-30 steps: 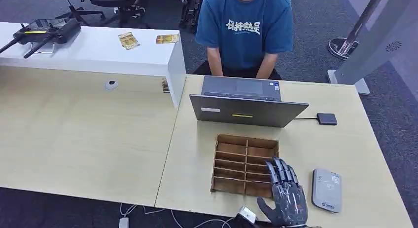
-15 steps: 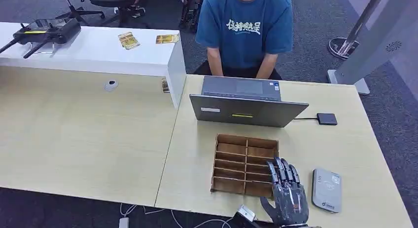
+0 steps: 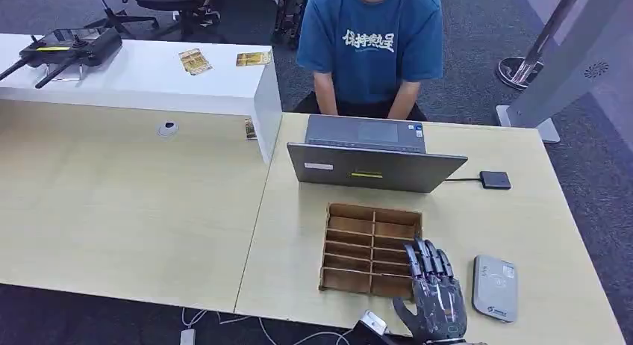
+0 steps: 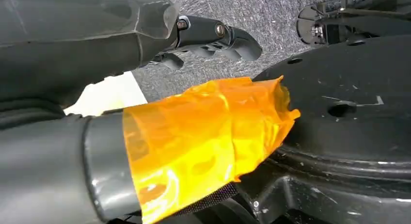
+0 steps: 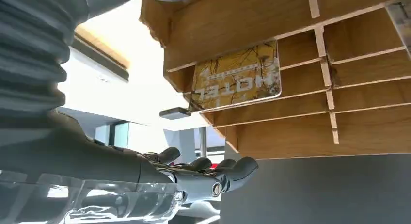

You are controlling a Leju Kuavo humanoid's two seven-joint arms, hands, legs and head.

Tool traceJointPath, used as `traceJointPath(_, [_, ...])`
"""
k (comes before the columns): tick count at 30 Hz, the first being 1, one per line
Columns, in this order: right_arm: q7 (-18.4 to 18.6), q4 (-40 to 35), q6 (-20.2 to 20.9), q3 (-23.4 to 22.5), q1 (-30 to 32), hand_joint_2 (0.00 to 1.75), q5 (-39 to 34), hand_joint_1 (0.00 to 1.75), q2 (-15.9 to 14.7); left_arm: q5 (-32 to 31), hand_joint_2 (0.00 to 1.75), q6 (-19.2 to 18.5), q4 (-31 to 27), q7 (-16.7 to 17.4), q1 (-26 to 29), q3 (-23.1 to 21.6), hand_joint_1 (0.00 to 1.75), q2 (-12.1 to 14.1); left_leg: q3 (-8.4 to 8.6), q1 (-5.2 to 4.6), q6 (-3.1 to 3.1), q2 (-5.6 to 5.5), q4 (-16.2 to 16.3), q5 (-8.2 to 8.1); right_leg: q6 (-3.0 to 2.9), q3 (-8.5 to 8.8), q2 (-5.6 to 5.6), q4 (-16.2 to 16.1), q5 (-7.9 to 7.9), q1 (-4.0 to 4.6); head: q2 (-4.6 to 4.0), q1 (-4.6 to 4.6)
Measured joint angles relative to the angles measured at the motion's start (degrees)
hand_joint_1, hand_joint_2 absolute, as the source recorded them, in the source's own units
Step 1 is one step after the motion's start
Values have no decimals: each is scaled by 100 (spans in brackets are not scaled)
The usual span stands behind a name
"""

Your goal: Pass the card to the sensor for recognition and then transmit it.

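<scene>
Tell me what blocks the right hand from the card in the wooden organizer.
Nothing visible does. The right hand hovers beside the wooden organizer, and the hotel card stands in an open slot with no object between them.

Right hand is seen low in the head view, back of hand facing up, fingers extended forward and held close together, thumb splayed out to its left. Nothing is gripped. In the right wrist view the same hand is shown with fingers straight and empty. Left hand is seen in the left wrist view, dark fingers loosely curved with nothing held, thumb wrapped in orange tape.
</scene>
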Motion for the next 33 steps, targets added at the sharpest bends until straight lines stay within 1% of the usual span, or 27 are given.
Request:
traceJointPath(6, [-7,-105,90,42,-2,175,-78,0,0,31,0,11,0,2,0,-2,0,-9,0,0,0,0,0,0,0,1,0,0,0,0,0,2])
traceJointPath(12, [57,-227,391,85,-3,175,-212,0,0,107,0,35,0,2,0,-7,0,-35,0,0,0,0,0,0,0,0,0,0,0,0,0,0])
traceJointPath(24, [85,-273,463,186,-19,175,-264,0,-2,168,0,44,0,4,0,-90,0,-50,0,0,0,0,0,0,0,0,0,1,0,0,0,0])
traceJointPath(29, [114,-264,629,238,-79,175,-266,0,-15,208,0,44,0,7,0,-103,0,-50,0,0,0,0,0,0,0,1,0,0,0,0,0,0])
traceJointPath(33, [122,-262,647,269,-114,175,-273,0,-31,216,0,44,0,7,0,-124,0,-50,0,0,0,0,0,0,0,1,0,0,0,0,0,0])
